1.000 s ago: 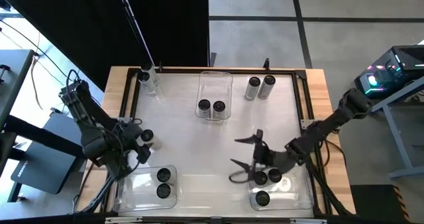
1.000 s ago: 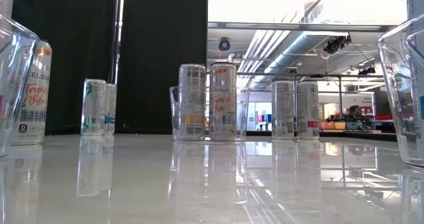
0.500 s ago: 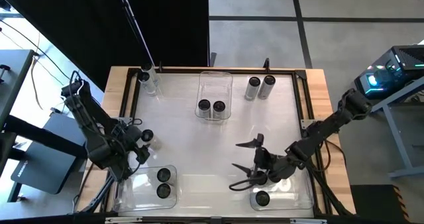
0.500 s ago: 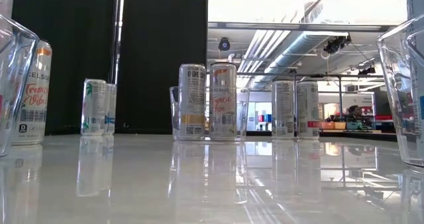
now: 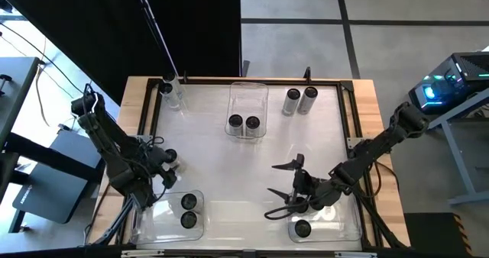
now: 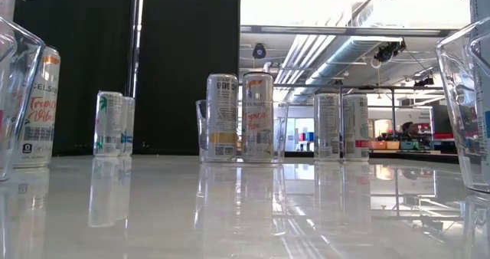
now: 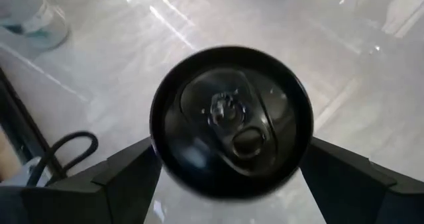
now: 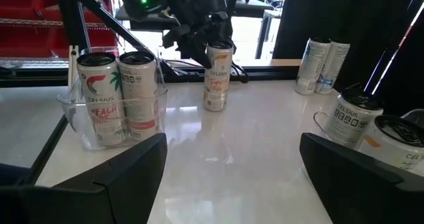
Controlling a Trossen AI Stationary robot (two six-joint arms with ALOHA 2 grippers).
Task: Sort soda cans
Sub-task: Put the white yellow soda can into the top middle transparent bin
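Table point(image 5: 221, 166): white top, wooden rim – the landmark for all below.
Far bin point(image 5: 248, 105): mid-table toward the far edge, two cans point(image 5: 243, 124) at its near end.
Near-left bin point(image 5: 172, 214): at the table's near-left corner, two cans inside.
Near-right bin point(image 5: 328, 221): at the near-right corner, three cans inside, partly under the right arm.
Left gripper point(image 5: 170, 166): at the table's left side above a lone can point(image 7: 232, 121); fingers wide apart on either side of its top, not gripping.
Right gripper point(image 5: 281, 188): near-right of the table's middle – fingers spread wide, holding nothing.
Loose cans: a pair point(image 5: 299, 101) at the far right, a pair point(image 5: 173, 92) at the far-left corner.
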